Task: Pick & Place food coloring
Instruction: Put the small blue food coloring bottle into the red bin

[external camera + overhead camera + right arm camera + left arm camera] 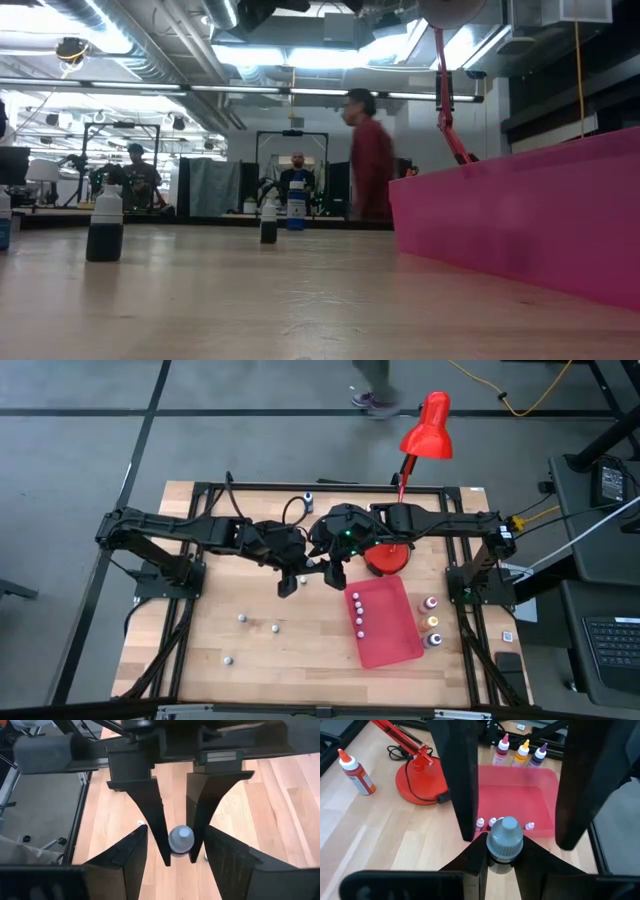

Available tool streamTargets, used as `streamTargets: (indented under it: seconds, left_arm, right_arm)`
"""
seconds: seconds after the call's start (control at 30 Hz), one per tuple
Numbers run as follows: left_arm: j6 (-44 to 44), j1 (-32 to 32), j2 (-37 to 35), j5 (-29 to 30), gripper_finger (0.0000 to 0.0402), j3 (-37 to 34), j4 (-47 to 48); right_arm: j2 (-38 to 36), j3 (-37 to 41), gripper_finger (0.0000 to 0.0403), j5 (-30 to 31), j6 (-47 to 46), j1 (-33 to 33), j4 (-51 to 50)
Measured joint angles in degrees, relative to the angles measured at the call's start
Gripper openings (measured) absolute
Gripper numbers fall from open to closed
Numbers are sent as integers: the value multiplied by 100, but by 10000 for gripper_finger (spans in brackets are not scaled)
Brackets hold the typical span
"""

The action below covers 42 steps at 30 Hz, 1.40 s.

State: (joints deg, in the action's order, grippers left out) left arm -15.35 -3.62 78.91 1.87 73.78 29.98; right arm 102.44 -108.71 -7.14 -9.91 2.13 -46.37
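The left gripper [504, 857] is clamped on a small grey-capped bottle [504, 837], held upright above mid-table. The right gripper [176, 851] faces it, fingers partly open around the same bottle, closest for a handover. The red tray [390, 622] lies to the right.

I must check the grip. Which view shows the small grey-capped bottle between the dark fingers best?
The left wrist view: the small grey-capped bottle sits close, pinched by the left gripper. The right wrist view shows it farther off; the high and low views do not.
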Motion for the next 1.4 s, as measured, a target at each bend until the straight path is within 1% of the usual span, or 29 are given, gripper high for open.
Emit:
streamTargets:
  seconds: [0.27,0.37,0.47,0.67,0.83,1.0,1.17,1.4]
  left_arm:
    - [15,-2,-3,-25,66,0,-148]
    - [32,-2,-15,-33,66,0,-133]
    - [21,-2,-15,-31,66,0,-129]
    - [46,-8,-15,-57,66,0,-105]
    - [75,-4,-17,-51,67,0,-14]
    - [54,-2,-17,-50,91,0,4]
    - [59,2,-69,-148,114,0,60]
    - [61,37,-348,-35,143,-1,678]
  right_arm:
    - [15,4,193,0,42,0,-2]
    - [14,4,181,-1,117,0,13]
    - [15,4,155,-4,123,0,13]
    - [14,4,90,-2,273,12,22]
    - [17,7,54,51,317,71,26]
    - [17,7,54,129,291,116,6]
    - [-8,9,54,357,273,227,-390]
    - [-145,11,53,631,70,467,-719]
